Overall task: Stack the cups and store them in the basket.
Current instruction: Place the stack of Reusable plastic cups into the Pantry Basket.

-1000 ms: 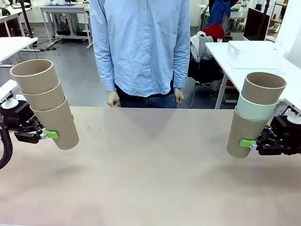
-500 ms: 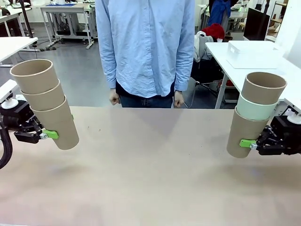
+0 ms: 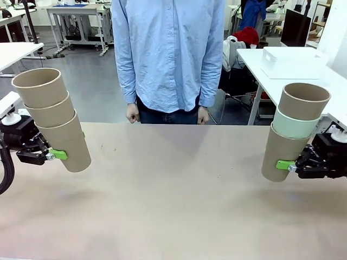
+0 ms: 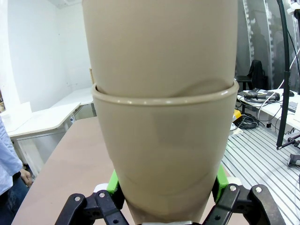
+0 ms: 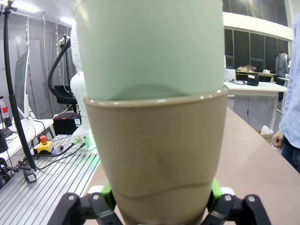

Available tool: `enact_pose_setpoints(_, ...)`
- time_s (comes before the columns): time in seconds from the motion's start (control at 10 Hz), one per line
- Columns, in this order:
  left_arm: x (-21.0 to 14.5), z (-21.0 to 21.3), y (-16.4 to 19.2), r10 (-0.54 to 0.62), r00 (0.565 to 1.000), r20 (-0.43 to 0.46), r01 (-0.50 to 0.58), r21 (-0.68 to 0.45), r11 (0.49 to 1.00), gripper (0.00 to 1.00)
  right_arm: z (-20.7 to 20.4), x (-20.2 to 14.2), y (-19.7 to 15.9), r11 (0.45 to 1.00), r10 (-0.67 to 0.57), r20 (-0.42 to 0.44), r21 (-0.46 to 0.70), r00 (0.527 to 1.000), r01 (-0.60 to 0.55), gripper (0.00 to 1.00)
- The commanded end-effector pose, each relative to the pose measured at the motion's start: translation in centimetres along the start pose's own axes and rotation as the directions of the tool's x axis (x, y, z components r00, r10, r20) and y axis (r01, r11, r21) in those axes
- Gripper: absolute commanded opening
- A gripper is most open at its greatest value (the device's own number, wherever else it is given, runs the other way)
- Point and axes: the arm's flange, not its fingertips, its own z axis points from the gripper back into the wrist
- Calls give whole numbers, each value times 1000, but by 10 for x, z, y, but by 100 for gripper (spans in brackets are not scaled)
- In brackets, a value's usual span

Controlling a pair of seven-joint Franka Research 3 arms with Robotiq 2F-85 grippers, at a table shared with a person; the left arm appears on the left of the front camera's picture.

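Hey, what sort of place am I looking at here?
Most likely a robotics lab or workshop: white workbenches behind the person, a monitor, and a red emergency-stop button with cables on a slotted metal base.

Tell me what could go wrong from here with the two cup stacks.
1. The left stack leans outward, held only at its bottom cup by the left jaws; more tilt may let the upper two cups slide out.
2. The right stack is tall and clamped low by the right jaws, so a quick swing might make it pivot or slip.
3. The person's hands hang at the table's far edge; a stack crossing there could hit them.
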Motion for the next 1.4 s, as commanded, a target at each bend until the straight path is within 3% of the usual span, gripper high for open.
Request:
enact_pose_setpoints(0.0, 3, -1, 0, -15, 1000, 6, 15, -5, 1000, 85, 0, 4, -1, 1000, 11, 9, -9, 1000, -11, 84)
enact_pose_setpoints(1.3, 3, -1, 0, -15, 1000, 6, 15, -5, 1000, 85, 0, 4, -1, 1000, 11, 9, -9, 1000, -11, 84)
